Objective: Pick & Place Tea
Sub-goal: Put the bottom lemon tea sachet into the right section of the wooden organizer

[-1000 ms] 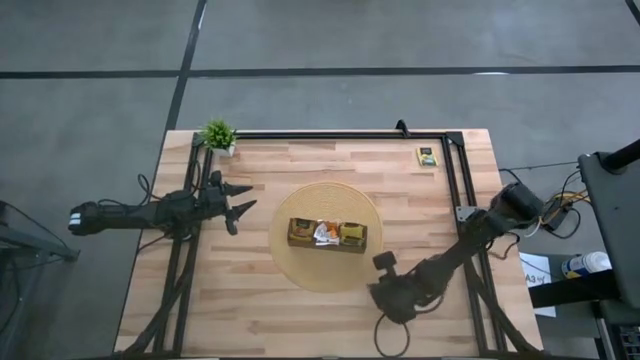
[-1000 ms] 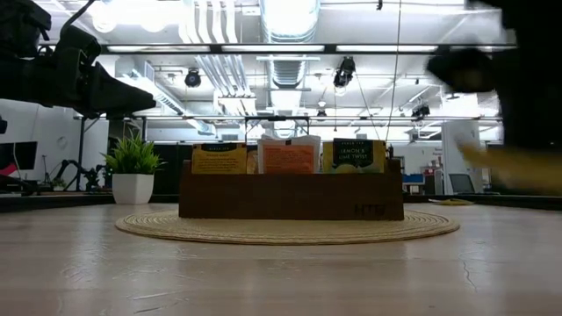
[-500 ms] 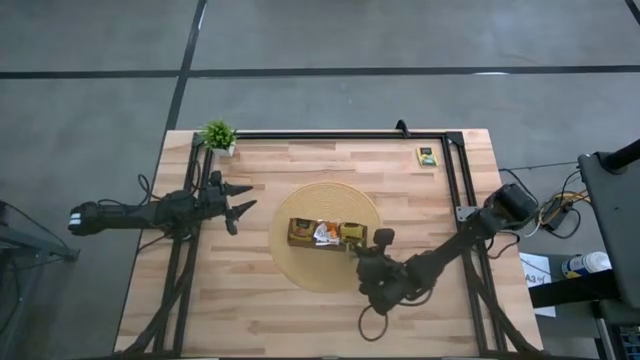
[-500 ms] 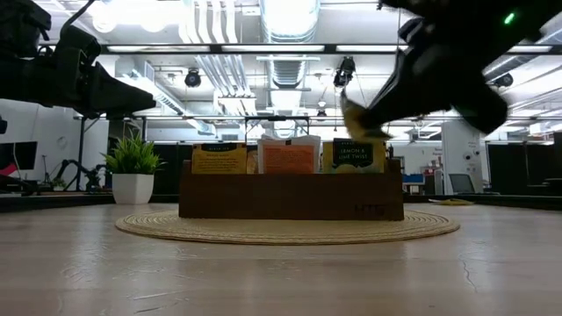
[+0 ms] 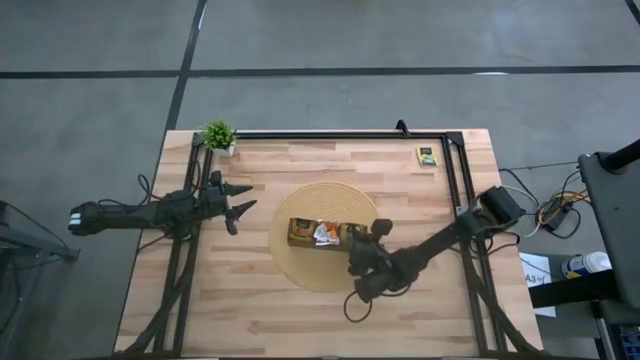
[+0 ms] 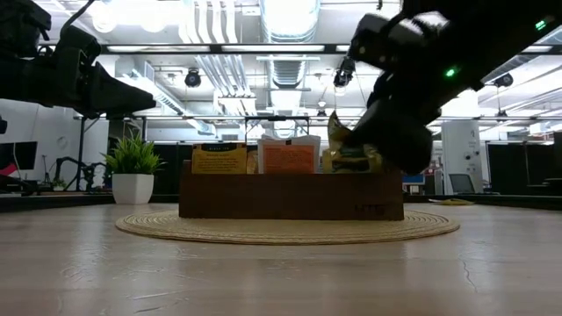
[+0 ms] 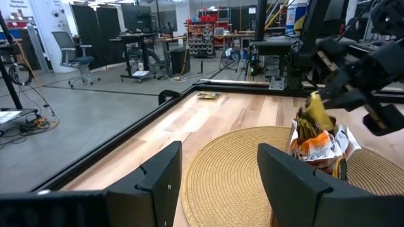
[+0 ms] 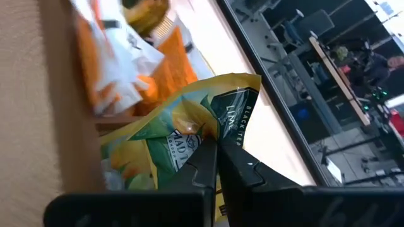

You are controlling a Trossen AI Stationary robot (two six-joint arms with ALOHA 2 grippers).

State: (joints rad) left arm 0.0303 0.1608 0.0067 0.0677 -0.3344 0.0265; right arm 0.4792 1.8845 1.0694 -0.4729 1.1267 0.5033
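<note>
Right gripper [image 8: 214, 157] pinched on green-yellow tea sachet [image 8: 189, 126] over tray [image 6: 290, 195] right end. Light, floppy paper; crumples, so hold by the edge. Left gripper [image 5: 240, 203] apart, well left of tray.

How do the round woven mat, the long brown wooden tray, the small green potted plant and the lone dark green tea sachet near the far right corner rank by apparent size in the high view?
1. Round woven mat
2. Long brown wooden tray
3. Small green potted plant
4. Lone dark green tea sachet

The plant looks clearly larger than the sachet.
</note>
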